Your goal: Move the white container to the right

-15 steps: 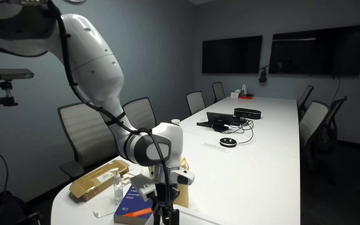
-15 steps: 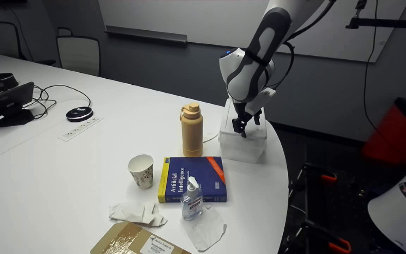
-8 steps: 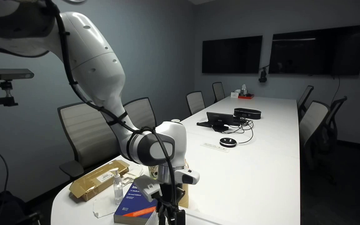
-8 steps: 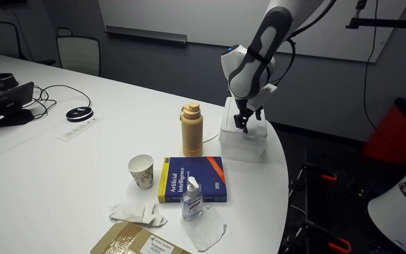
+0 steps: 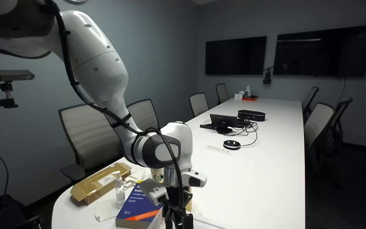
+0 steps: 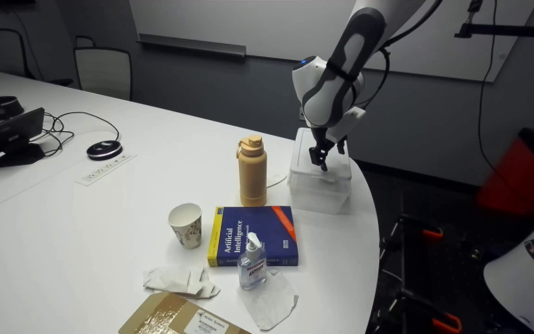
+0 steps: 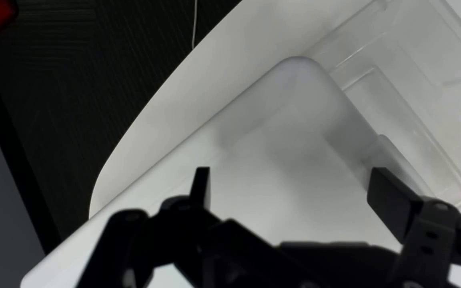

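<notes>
I judge the lidded plastic box [image 6: 320, 195] to be the white container; it stands near the rounded end of the table [image 6: 109, 241], probably placed there because it falls within my reach. Its lid [image 6: 305, 155] lies flat in place, which should help the box slide as one piece. Over it hangs my end effector [image 7: 288, 188], fingers [image 7: 392, 204] spread wide with nothing between them. The wrist view gives me what the exterior views leave vague: one finger stands over the lid's face and its partner over the rim, and the table's edge gives way to dark floor [image 7: 86, 88] close by. Since the lid looks broader than my spread, catching the rim or pushing seems likelier than straddling. Whether a fingertip touches, I cannot tell; nor whose right is meant. Next out come the tan water bottle [image 6: 253, 178], upright, and the Artificial Intelligence textbook [image 6: 269, 225], flat, with the hand sanitizer [image 6: 252, 273] just beside it. Farther off stands the printed paper cup [image 6: 187, 227], which the words could also fit. In an exterior view the cardboard box [image 5: 102, 183] shows whole, yet the plastic box is cut off by the frame.
</notes>
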{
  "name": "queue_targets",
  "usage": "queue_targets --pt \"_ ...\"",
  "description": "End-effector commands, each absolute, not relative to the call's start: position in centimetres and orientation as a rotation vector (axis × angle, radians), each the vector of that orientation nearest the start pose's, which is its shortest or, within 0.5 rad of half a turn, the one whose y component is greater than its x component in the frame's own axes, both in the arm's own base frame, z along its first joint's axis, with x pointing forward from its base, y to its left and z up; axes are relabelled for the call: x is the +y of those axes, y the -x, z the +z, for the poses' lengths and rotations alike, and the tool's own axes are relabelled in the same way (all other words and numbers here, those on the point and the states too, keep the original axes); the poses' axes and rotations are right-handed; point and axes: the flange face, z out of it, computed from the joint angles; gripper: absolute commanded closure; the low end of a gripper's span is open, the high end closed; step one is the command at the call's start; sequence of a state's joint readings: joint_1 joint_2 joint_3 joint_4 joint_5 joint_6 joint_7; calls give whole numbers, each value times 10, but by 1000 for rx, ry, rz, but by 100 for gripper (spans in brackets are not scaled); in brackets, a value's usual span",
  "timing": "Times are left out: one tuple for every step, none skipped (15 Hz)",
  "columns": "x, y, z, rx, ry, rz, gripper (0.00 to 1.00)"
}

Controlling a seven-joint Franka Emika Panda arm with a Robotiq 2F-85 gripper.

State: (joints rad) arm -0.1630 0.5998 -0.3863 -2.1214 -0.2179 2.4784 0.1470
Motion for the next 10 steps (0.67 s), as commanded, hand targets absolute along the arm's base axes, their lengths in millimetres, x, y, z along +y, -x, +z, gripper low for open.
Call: queue_targets --pt "-290 -468 139 790 3284 479 0" --pt "-287 -470 140 782 3273 479 0" --pt "-285 -471 141 778 3270 479 0" --pt "-281 -473 145 770 3262 481 0" --pt "-276 -474 150 769 3252 491 0" --pt "-270 -475 161 762 3237 494 0" --pt "-265 -475 172 768 3222 496 0" --pt "-260 -475 185 770 3207 498 0" --pt "-252 -473 204 777 3189 506 0" --pt "-245 -472 224 782 3167 513 0"
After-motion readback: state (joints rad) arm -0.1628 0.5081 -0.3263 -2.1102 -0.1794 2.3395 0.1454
